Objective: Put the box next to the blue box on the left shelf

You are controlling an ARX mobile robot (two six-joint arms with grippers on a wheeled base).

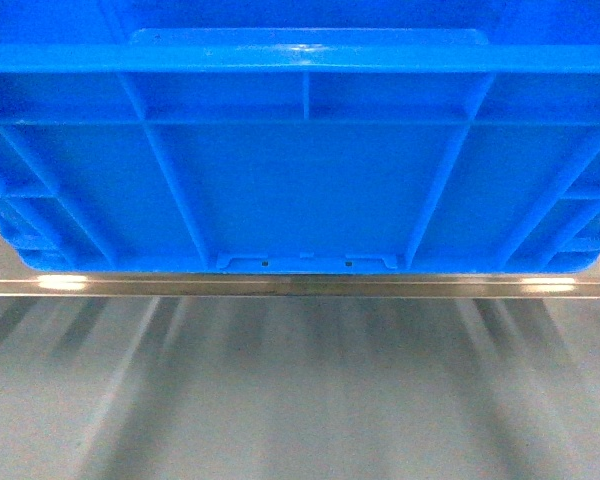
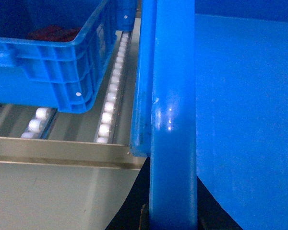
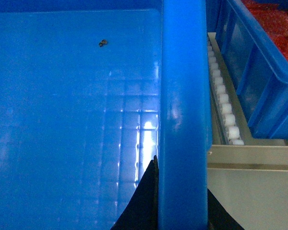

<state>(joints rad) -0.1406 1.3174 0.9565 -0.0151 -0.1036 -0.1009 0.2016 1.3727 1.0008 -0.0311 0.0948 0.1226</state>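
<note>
Box (image 1: 300, 170) rim clamped by left gripper (image 2: 173, 211) and right gripper (image 3: 182, 206), lodged on left shelf (image 2: 57, 151) front rail between neighbouring crates (image 2: 48, 72); risked snagging those if skewed.

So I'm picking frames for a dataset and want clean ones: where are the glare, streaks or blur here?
Head view: the floor below is streaked with soft light bands, with bright glints on the rail. Left wrist view: small highlights on the box rim, rollers bright and soft. Right wrist view: a white reflection patch on the box floor.
</note>
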